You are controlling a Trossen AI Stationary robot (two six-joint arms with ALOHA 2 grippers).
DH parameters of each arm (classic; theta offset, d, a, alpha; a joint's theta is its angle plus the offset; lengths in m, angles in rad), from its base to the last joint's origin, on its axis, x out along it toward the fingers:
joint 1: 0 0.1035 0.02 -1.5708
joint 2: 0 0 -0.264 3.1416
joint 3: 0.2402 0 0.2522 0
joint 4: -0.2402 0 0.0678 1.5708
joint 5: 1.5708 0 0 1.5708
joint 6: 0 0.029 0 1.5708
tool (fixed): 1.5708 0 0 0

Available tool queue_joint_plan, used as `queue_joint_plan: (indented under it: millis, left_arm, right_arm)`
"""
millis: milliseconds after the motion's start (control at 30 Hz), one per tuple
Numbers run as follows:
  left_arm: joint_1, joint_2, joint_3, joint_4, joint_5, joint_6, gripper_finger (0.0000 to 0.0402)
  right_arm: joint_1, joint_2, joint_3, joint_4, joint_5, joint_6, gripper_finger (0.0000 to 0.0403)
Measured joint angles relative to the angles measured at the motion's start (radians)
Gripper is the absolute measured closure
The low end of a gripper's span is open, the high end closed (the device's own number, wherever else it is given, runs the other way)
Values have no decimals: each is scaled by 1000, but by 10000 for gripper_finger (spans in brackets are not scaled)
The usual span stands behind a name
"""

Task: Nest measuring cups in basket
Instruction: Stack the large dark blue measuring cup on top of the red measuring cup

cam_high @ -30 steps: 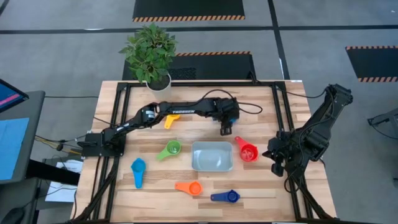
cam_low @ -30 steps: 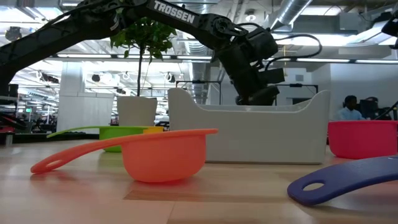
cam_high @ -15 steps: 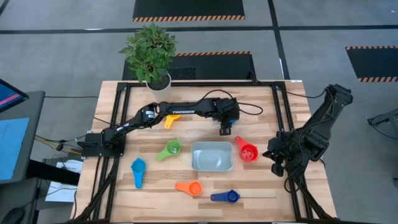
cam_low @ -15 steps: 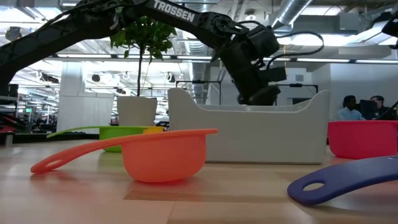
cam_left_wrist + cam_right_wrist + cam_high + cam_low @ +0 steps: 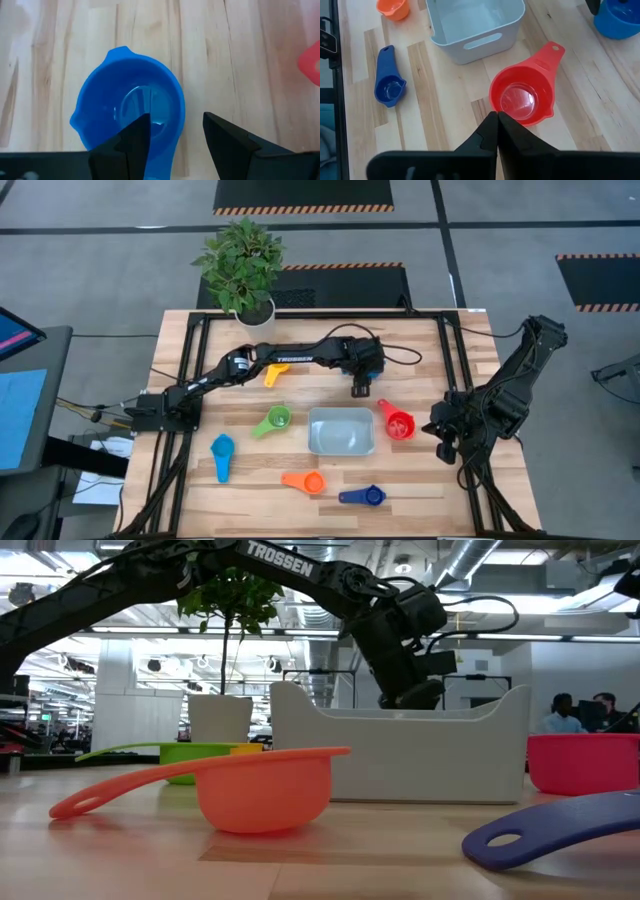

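Observation:
My left gripper (image 5: 172,135) is open, reaching over the table's far middle (image 5: 360,387), just beyond the basket (image 5: 342,430). It hovers over the blue cup (image 5: 127,117): one finger stands above the bowl, the other outside its rim. The blue cup also shows in the right wrist view (image 5: 617,20). My right gripper (image 5: 496,120) is shut and waits by the right edge, above the red cup (image 5: 522,97). Yellow (image 5: 272,373), green (image 5: 275,420), light blue (image 5: 222,455), orange (image 5: 308,481) and dark blue (image 5: 365,496) cups rest on the table around the basket. My left gripper comes at the blue cup from above with its fingers on either side of the rim (image 5: 181,112). I cannot tell whether either finger touches it. The cup sits upright on the table.
A potted plant (image 5: 243,265) stands at the far edge, beyond the left arm. In the low view the orange cup (image 5: 265,790) and dark blue handle (image 5: 560,830) lie in front of the basket (image 5: 400,755). People show in the room behind.

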Motion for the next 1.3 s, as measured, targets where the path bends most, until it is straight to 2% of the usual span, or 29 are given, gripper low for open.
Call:
queue_joint_plan:
  millis: [300, 533, 700, 900, 1100, 1167, 1300]
  left_arm:
    - [1, 0, 0, -1, 5, 0, 236]
    - [1, 0, 0, -15, 23, 29, 295]
    - [1, 0, 0, -26, 22, 34, 331]
    - [0, 42, -2, -35, 12, 45, 349]
    - [-14, 51, 0, 5, -77, 65, 377]
    - [-14, 44, 13, 2, -77, 76, 393]
    - [-14, 42, 57, -11, -73, 76, 399]
  right_arm:
    - [0, 0, 0, 13, -18, 0, 374]
    - [0, 0, 0, 19, -24, 0, 383]
    - [0, 0, 0, 21, -24, 0, 374]
    - [0, 0, 0, 41, -37, -1, 368]
    - [0, 0, 0, 48, -51, -1, 380]
    - [1, 0, 0, 50, -51, -1, 383]
    - [1, 0, 0, 54, -51, -1, 381]
